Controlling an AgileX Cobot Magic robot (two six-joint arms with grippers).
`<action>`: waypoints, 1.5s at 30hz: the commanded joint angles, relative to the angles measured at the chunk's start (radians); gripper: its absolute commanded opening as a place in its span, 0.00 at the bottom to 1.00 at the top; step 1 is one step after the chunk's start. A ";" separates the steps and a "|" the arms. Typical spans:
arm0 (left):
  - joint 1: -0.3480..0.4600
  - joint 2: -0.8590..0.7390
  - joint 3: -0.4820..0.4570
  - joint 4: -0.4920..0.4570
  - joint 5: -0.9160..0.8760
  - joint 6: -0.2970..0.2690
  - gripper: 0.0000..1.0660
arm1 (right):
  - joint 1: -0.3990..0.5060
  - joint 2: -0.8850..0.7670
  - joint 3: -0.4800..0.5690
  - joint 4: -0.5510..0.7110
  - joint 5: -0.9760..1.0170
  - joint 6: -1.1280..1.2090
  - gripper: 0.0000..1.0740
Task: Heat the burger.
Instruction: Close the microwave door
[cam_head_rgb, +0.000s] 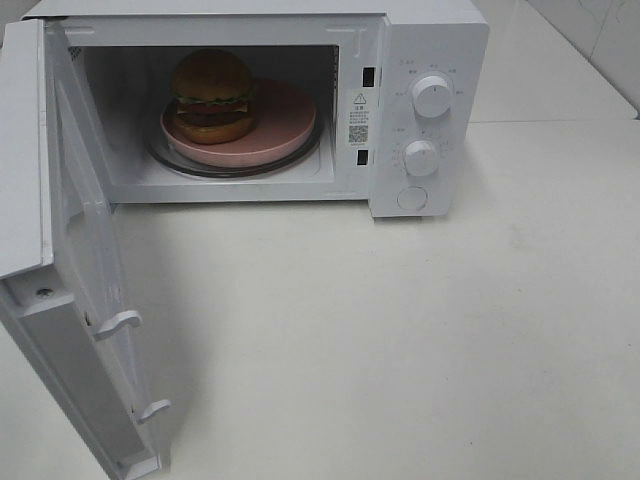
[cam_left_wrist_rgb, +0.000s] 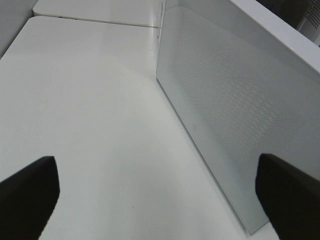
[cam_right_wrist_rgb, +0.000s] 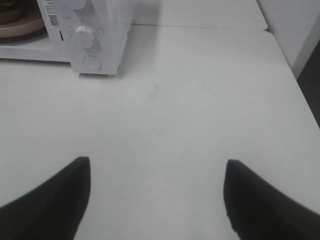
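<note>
High front view into the microwave (cam_head_rgb: 455, 60); wrist views low over table (cam_right_wrist_rgb: 190, 100), left beside door (cam_left_wrist_rgb: 235, 105), right toward dials (cam_right_wrist_rgb: 84, 36).

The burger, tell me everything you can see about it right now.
The burger has a glossy golden-brown bun, top and bottom, with a green lettuce frill and red and dark layers between. It looks whole and stands upright on the left part of a round pink plate, which rests on the glass turntable inside the white microwave. The microwave's door stands wide open. Only the plate touches the burger.
</note>
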 joint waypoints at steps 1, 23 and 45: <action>-0.003 -0.017 0.000 -0.003 0.001 0.001 0.94 | -0.007 -0.027 0.003 0.000 -0.010 0.010 0.66; -0.003 -0.005 0.000 -0.004 0.001 0.000 0.93 | -0.007 -0.027 0.003 0.000 -0.010 0.010 0.66; -0.003 0.454 0.032 0.094 -0.452 0.002 0.00 | -0.007 -0.027 0.003 0.000 -0.010 0.010 0.66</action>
